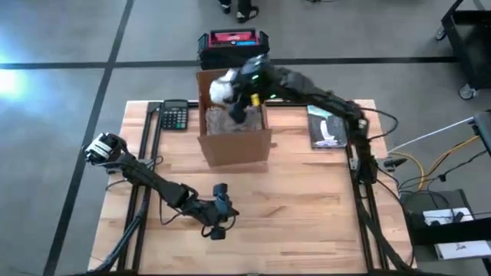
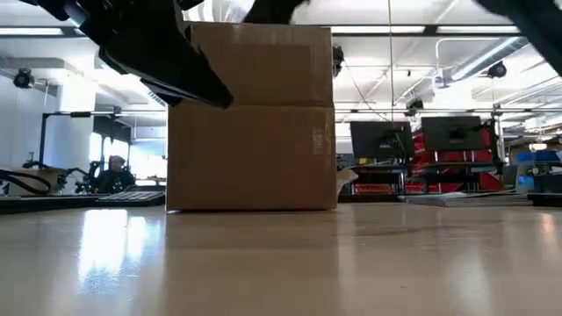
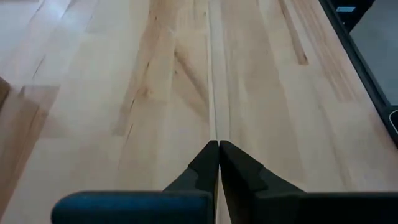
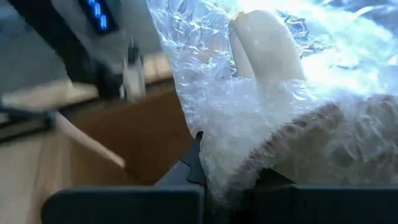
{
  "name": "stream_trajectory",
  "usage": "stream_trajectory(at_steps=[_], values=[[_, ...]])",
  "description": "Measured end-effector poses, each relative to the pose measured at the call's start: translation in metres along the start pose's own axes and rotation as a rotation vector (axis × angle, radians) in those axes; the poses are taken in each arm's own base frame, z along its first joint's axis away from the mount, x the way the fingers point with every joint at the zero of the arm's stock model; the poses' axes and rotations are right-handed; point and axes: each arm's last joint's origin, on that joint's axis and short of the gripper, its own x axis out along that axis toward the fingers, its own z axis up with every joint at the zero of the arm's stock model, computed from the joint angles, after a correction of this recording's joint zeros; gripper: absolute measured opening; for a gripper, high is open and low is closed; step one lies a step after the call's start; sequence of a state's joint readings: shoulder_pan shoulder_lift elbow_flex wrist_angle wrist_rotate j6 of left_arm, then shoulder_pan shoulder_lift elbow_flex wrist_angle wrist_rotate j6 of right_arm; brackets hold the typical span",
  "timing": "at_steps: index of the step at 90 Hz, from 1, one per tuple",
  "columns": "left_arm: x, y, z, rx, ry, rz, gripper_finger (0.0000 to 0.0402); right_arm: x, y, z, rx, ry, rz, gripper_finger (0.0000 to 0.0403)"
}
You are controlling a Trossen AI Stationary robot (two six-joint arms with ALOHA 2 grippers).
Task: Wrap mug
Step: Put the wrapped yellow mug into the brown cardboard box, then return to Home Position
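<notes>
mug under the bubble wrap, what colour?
Cream-white mug; right wrist view shows it best.

Grey concrete floor, ceiling strip-lights.

The bench is pale planked wood with a smooth, faintly glossy finish that mirrors the light. Beneath the right hand, the box is matt brown cardboard. That hand pinches clear, crinkled bubble wrap around a smooth, glossy cream mug. The left hand is matt black plastic.
</notes>
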State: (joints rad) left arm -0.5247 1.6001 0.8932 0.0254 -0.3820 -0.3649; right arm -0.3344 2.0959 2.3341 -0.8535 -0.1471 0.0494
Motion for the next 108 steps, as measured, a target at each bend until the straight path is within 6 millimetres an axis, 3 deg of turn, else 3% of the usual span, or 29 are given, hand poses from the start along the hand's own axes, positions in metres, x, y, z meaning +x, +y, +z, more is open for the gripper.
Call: stream_trajectory(at_steps=[27, 52, 62, 70, 78, 98, 108], values=[[0.0, 0.0, 0.0, 0.0, 0.001, -0.001, 0.0, 0.053, -0.013, -0.036, -0.025, 0.235, -0.018, 0.0015], [0.0, 0.0, 0.0, 0.001, 0.002, 0.0, 0.0, 0.057, -0.014, -0.037, -0.037, 0.228, -0.019, 0.0143], [0.0, 0.0, 0.0, 0.002, 0.002, 0.0, 0.0, 0.025, -0.008, -0.023, -0.052, 0.177, 0.002, 0.0193], [0.0, 0.0, 0.0, 0.005, 0.003, 0.0, 0.0, -0.02, 0.002, -0.005, -0.066, 0.097, 0.016, 0.022], [0.0, 0.0, 0.0, 0.006, 0.005, -0.002, 0.0, -0.061, 0.013, -0.001, -0.086, 0.093, 0.025, 0.0238], [-0.01, 0.001, 0.007, -0.002, -0.016, -0.038, 0.0, -0.134, 0.051, -0.017, -0.139, 0.22, 0.08, 0.0249], [-0.02, 0.004, 0.013, -0.006, -0.029, -0.041, 0.0, -0.15, 0.071, -0.033, -0.157, 0.281, 0.113, 0.0237]])
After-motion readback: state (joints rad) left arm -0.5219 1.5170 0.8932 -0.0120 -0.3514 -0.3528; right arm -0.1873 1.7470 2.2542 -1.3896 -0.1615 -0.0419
